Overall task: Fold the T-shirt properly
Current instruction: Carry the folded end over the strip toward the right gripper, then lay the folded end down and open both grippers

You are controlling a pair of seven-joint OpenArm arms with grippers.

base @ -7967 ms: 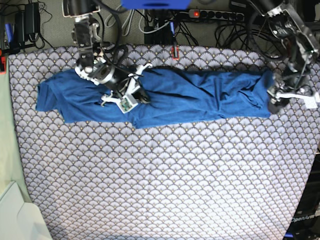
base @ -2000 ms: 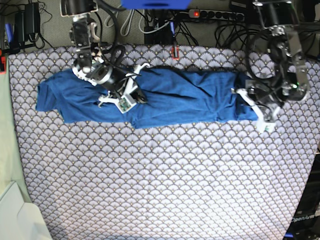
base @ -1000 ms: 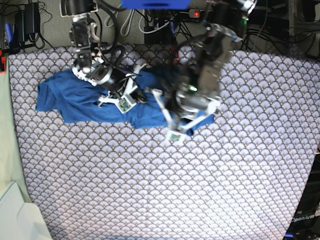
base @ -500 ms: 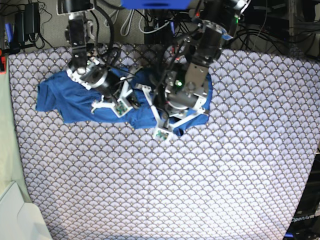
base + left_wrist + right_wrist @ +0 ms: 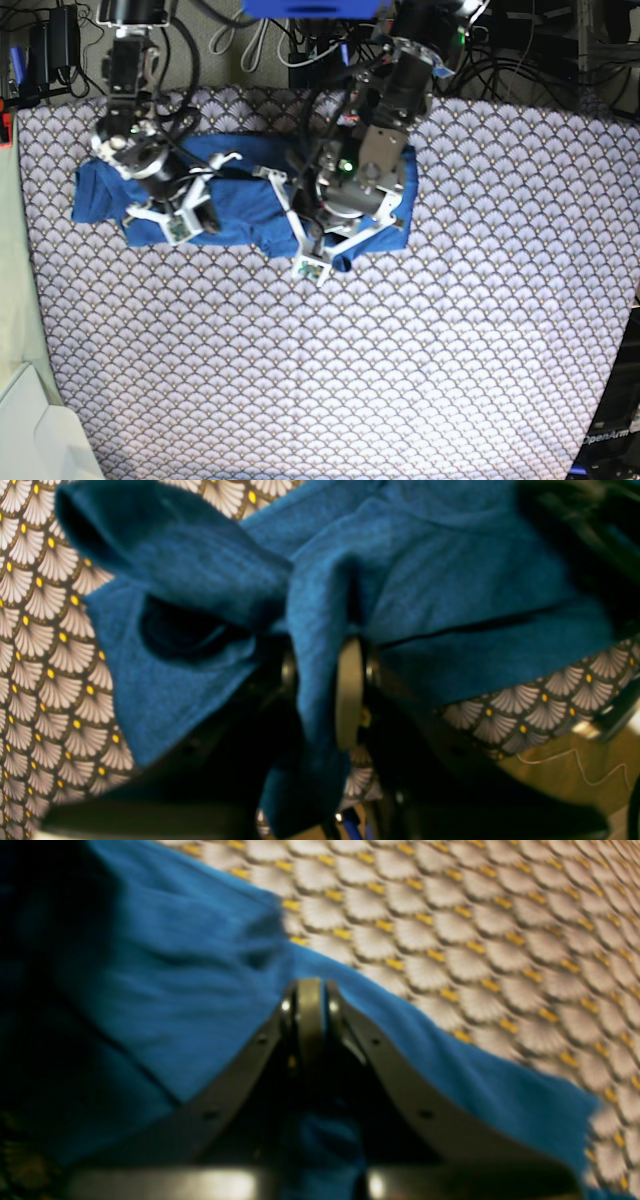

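The left gripper (image 5: 322,690) was clamped on a bunched fold of the blue T-shirt (image 5: 450,580), the cloth squeezed between its pads (image 5: 348,690) and trailing down past them toward the bottom of the left wrist view. In the base view this left gripper (image 5: 318,252) sat about midway across in the upper half of the frame, its arm (image 5: 395,110) reaching down from the top edge and covering much of the shirt's right part. The right gripper (image 5: 310,1005) had its jaws pressed together with shirt fabric around them; whether cloth was pinched between them could not be told. In the base view the right gripper (image 5: 178,222) lay over the shirt's left part, at the upper left of the frame. The T-shirt (image 5: 245,195) lay in a rumpled band on the scallop-patterned table cloth (image 5: 400,380), its long axis running left to right across the upper part of the base view, one end near the cloth's left edge and the right portion doubled over under the left arm. Cables and a power strip (image 5: 425,30) ran along the floor beyond the top edge of the table cloth. At the lower right corner of the base view, a dark part bore lettering that seemed to read "OpenArm" (image 5: 605,438).
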